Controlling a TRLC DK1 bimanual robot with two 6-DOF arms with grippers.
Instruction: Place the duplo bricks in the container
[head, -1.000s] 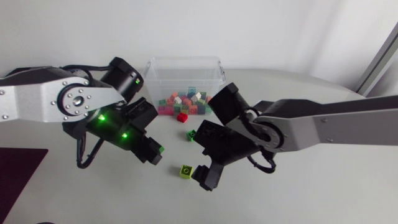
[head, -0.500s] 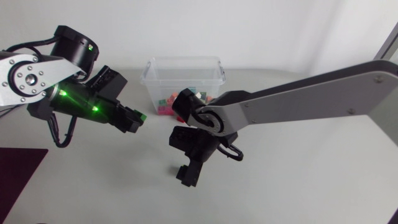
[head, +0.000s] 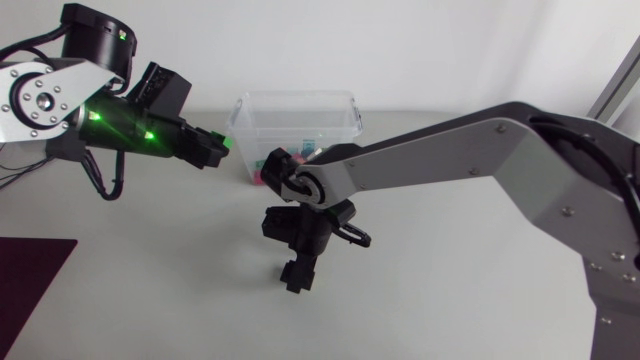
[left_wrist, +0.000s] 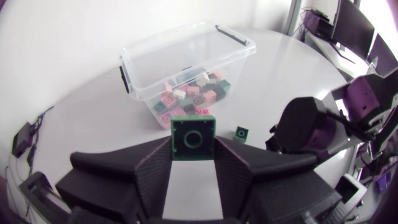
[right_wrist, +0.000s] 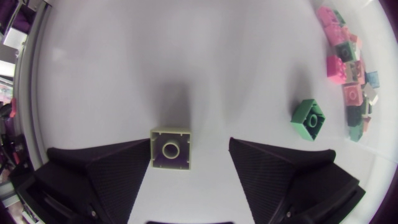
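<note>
My left gripper (head: 218, 150) hangs above the table just left of the clear container (head: 296, 98), shut on a green brick (left_wrist: 193, 137) that stands between its fingers. The container (left_wrist: 144, 57) holds a heap of pink, green and white bricks (left_wrist: 194, 93) at its near end. My right gripper (head: 297, 275) points down at the table in front of the container. It is open around a yellow-green brick (right_wrist: 170, 148): the brick lies against one finger, the other finger stands apart. A dark green brick (right_wrist: 309, 119) lies loose beside it, toward the container.
A dark mat (head: 30, 290) covers the front left corner. My right arm's long grey link (head: 440, 160) spans from the right edge to the middle, passing in front of the container. The dark green brick (left_wrist: 241, 132) lies between the container and my right wrist.
My left gripper has risen and swung back-left with the green brick, ending beside the container. My right gripper slid left over the yellow-green brick, and its fingers have drawn somewhat closer.
</note>
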